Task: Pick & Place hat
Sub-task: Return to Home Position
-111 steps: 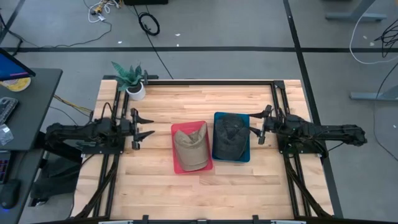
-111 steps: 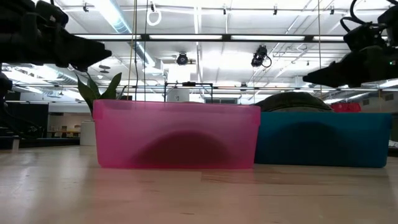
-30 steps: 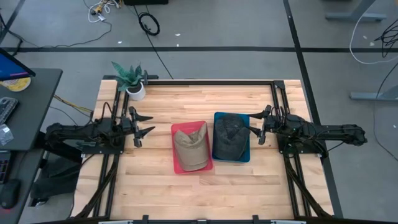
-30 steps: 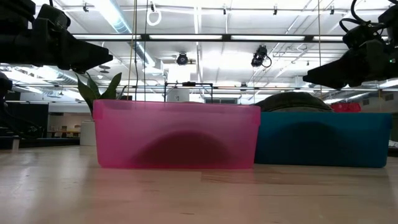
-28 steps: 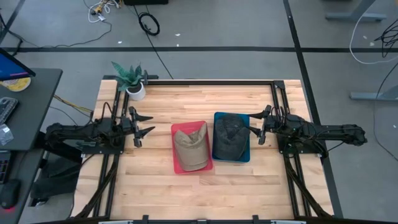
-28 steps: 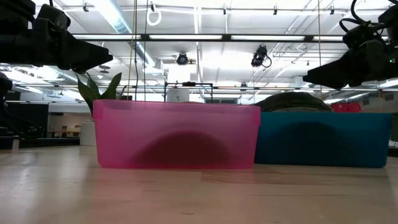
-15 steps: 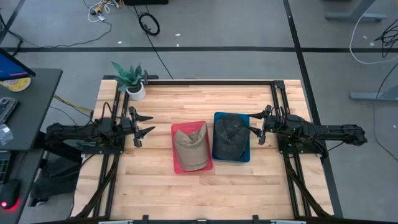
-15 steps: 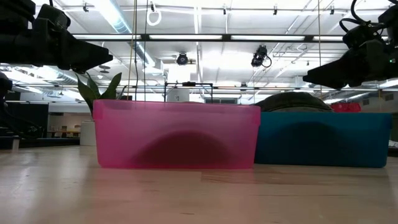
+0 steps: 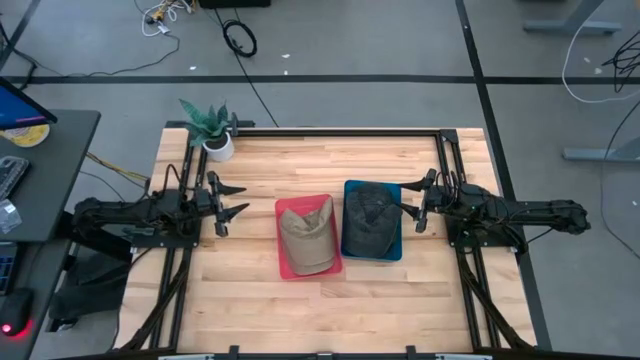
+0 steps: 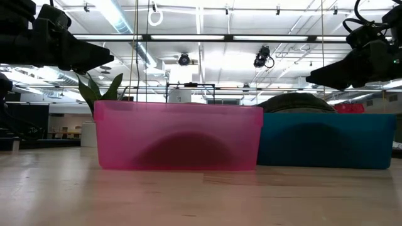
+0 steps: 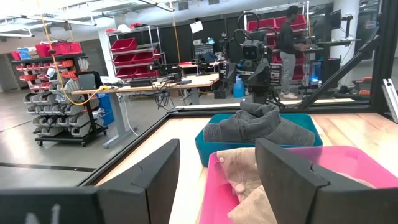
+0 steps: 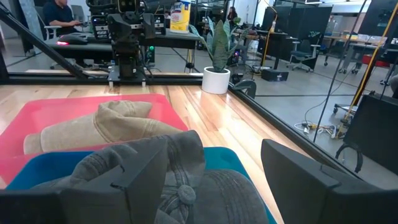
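A tan hat (image 9: 308, 236) lies in a pink bin (image 9: 283, 262) at the table's middle; it also shows in the left wrist view (image 11: 249, 186). A dark grey hat (image 9: 369, 220) lies in a blue bin (image 9: 395, 248) just right of it, and shows in the right wrist view (image 12: 180, 180). My left gripper (image 9: 228, 202) hovers open left of the pink bin, above the table. My right gripper (image 9: 412, 212) hovers open at the blue bin's right side. Both are empty.
A potted plant (image 9: 210, 128) stands at the table's far left corner. The bins stand side by side, touching, in the low view as pink (image 10: 179, 137) and blue (image 10: 326, 139). Bare wood lies along the near edge (image 9: 330, 320). People stand in the room beyond.
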